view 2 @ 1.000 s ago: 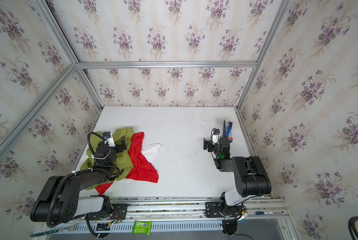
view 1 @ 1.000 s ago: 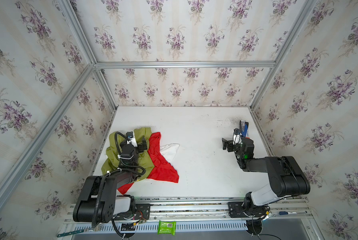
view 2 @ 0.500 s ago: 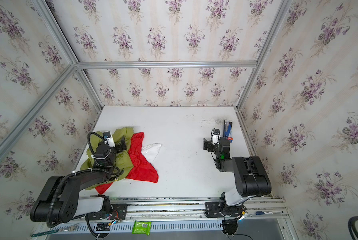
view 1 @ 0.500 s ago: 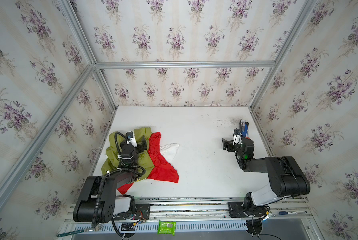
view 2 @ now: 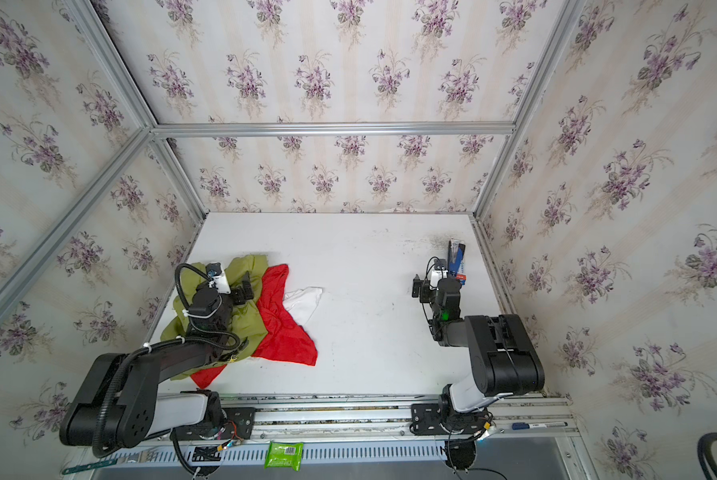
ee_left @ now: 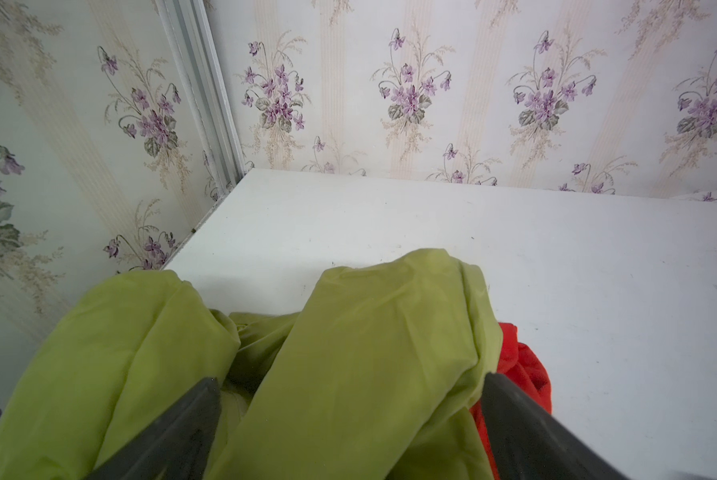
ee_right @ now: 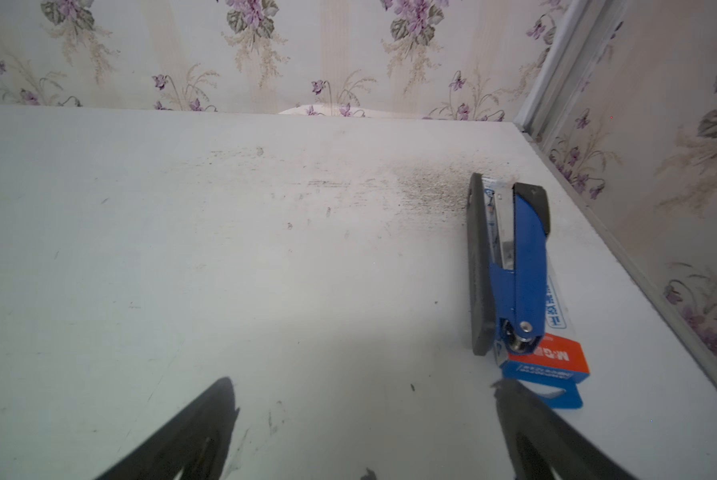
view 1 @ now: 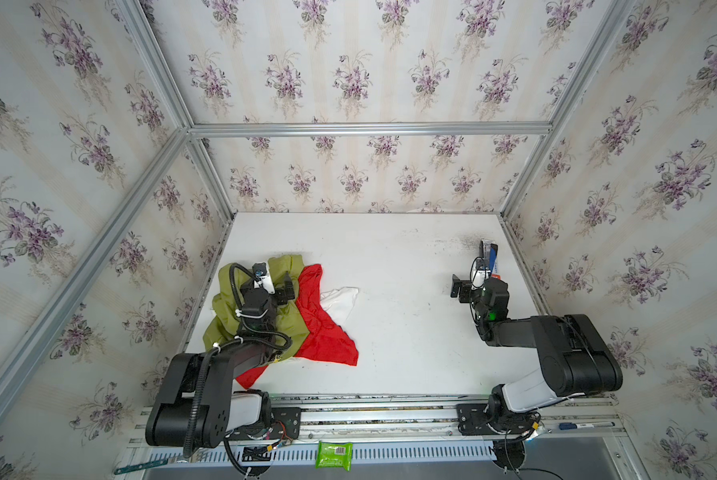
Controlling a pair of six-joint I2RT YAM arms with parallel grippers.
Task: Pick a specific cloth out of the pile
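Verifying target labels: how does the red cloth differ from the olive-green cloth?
The red cloth is bright red, the olive-green cloth dull yellow-green. The olive-green cloth lies wall-side, beneath the open left gripper; the red cloth lies toward the table's middle, touching the white cloth. Both are crumpled in one pile.

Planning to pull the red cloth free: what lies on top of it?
The olive-green cloth overlaps the red cloth along its left side. The white cloth shows at its right edge, seemingly tucked beneath. The left arm hides the overlap nearer the rail.
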